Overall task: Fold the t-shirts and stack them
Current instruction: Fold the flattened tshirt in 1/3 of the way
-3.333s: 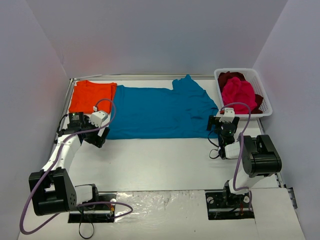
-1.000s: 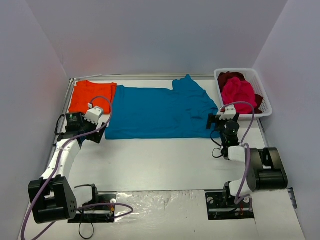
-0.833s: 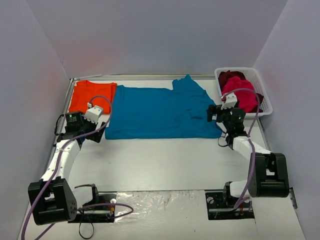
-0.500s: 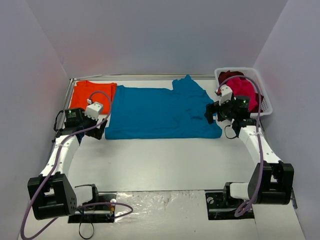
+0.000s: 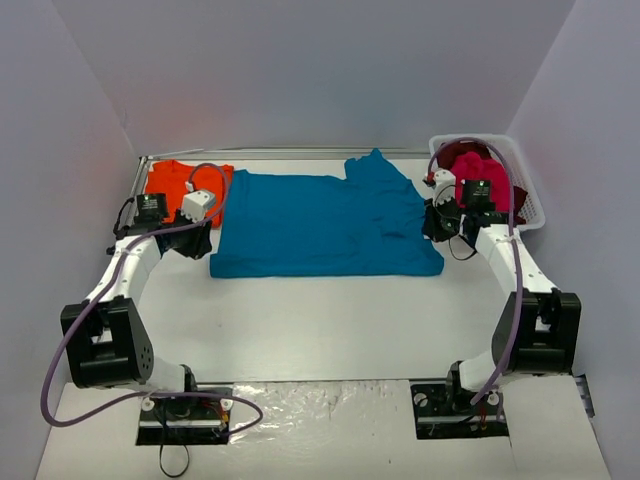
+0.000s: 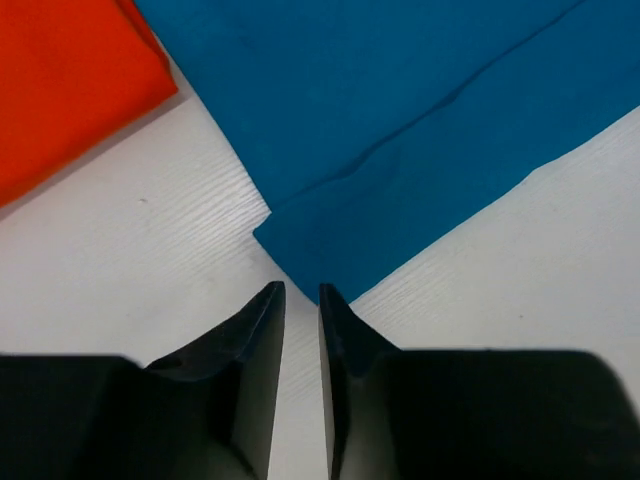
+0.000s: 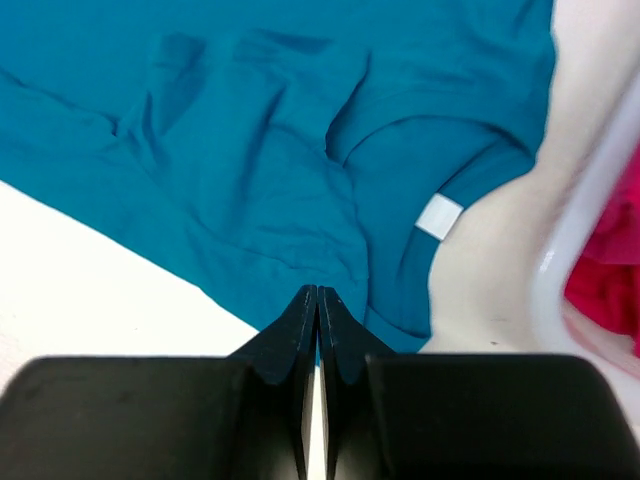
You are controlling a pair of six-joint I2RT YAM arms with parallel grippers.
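A teal-blue t-shirt [image 5: 320, 225] lies spread flat across the back of the table. My left gripper [image 5: 203, 250] sits at its near left corner. In the left wrist view that gripper [image 6: 300, 292] shows a narrow gap, with the corner of the teal-blue shirt [image 6: 400, 120] reaching just to the tips. My right gripper [image 5: 432, 225] is at the shirt's right edge. In its wrist view the gripper [image 7: 318, 290] is shut on nothing, above the near edge of the teal-blue cloth [image 7: 250, 150] beside the collar. An orange t-shirt [image 5: 175, 182] [image 6: 60, 90] lies folded at the back left.
A white slotted basket [image 5: 533, 212] [image 7: 575, 230] stands at the back right, just beyond the right gripper. It holds a magenta-pink t-shirt [image 5: 500, 190] [image 7: 610, 270] and a dark red one [image 5: 450, 152]. Grey walls close in the left, back and right sides.
Both arms reached further back, the right one swinging up along the shirt's right edge towards the basket. The right jaws shut and the left jaws narrowed.
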